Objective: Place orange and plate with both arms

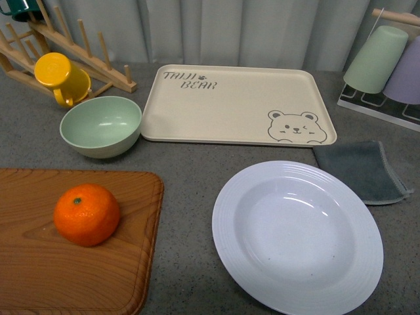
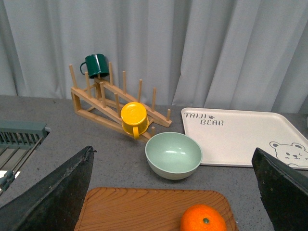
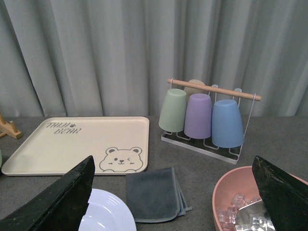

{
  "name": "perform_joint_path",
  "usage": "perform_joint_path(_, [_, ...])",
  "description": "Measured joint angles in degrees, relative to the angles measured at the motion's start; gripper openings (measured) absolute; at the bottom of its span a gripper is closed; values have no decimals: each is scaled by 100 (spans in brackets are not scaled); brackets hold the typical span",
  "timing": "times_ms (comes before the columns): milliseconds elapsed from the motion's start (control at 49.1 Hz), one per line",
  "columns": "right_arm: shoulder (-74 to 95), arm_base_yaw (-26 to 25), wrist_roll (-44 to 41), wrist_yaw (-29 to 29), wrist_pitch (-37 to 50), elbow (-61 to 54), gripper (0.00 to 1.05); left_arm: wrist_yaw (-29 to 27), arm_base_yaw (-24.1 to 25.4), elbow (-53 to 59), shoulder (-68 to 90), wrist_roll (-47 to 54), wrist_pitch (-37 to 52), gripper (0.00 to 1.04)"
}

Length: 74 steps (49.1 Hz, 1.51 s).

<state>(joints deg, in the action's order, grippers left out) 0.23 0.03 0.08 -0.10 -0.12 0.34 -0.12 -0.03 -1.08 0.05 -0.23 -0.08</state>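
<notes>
The orange (image 1: pixel 86 214) lies on a wooden cutting board (image 1: pixel 39 275) at the front left; it also shows in the left wrist view (image 2: pixel 202 219). The white ribbed plate (image 1: pixel 297 235) lies on the counter at the front right; its rim shows in the right wrist view (image 3: pixel 108 214). Neither arm shows in the front view. My left gripper (image 2: pixel 175 192) is open and empty, raised on the near side of the orange. My right gripper (image 3: pixel 173 192) is open and empty, raised on the near side of the cloth beside the plate.
A cream bear-printed tray (image 1: pixel 236 105) lies at the back middle. A pale green bowl (image 1: pixel 101 126), a yellow mug (image 1: pixel 60 77) and a wooden rack (image 1: pixel 72 46) stand at the back left. A grey cloth (image 1: pixel 361 169), a cup rack (image 3: pixel 207 115) and a pink bowl of ice (image 3: pixel 240 207) are at the right.
</notes>
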Motion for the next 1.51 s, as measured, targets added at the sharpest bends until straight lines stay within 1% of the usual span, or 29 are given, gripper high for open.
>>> perform_joint_path(163, [0,0,0,0,0,0,96,-2,0,0,0,0,0,98])
perform_joint_path(183, [0,0,0,0,0,-2,96,-203,-70,-17,48,-79,-63,98])
perform_joint_path(224, [0,0,0,0,0,0,96,-1318,-352,-212,479,-450,-564,98])
perform_joint_path(265, [0,0,0,11,0,0,96,-1790,-391,-271,898,-612,-599,98])
perform_joint_path(285, [0,0,0,4,0,0,96,-1906,-376,-295,1110,-662,-562,98])
perform_joint_path(346, [0,0,0,4,0,0,96,-1978,-341,-459,1867,-772,-190,98])
perform_joint_path(387, [0,0,0,2,0,0,96,-1926,-343,-581,2208,-782,15,98])
perform_joint_path(448, [0,0,0,0,0,0,96,-1648,-334,-826,2962,-813,560,98])
perform_joint_path(488, [0,0,0,0,0,0,96,-1633,-396,-1038,3475,-850,785,98])
perform_joint_path(631, [0,0,0,4,0,0,96,-1554,-1145,-2004,5606,-940,1016,98])
perform_joint_path(712, [0,0,0,2,0,0,96,-1471,-1355,-2455,6441,-879,951,98])
perform_joint_path(794, [0,0,0,2,0,-2,96,-1419,-1449,-2761,7005,-765,968,98])
perform_joint_path(936, [0,0,0,2,0,0,96,-1423,-1604,-3185,7809,-505,887,98])
perform_joint_path(977, [0,0,0,2,0,0,96,-1412,-1668,-3300,8070,-424,704,98])
perform_joint_path(1058, [0,0,0,2,0,0,96,-1222,-1727,-3370,8336,-358,310,98])
perform_joint_path(1343, [0,0,0,2,0,0,96,-1104,-1720,-3532,9075,-90,-146,98])
perform_joint_path(1506, [-2,0,0,2,0,-2,96,-1115,-1742,-3694,9272,-22,-234,98])
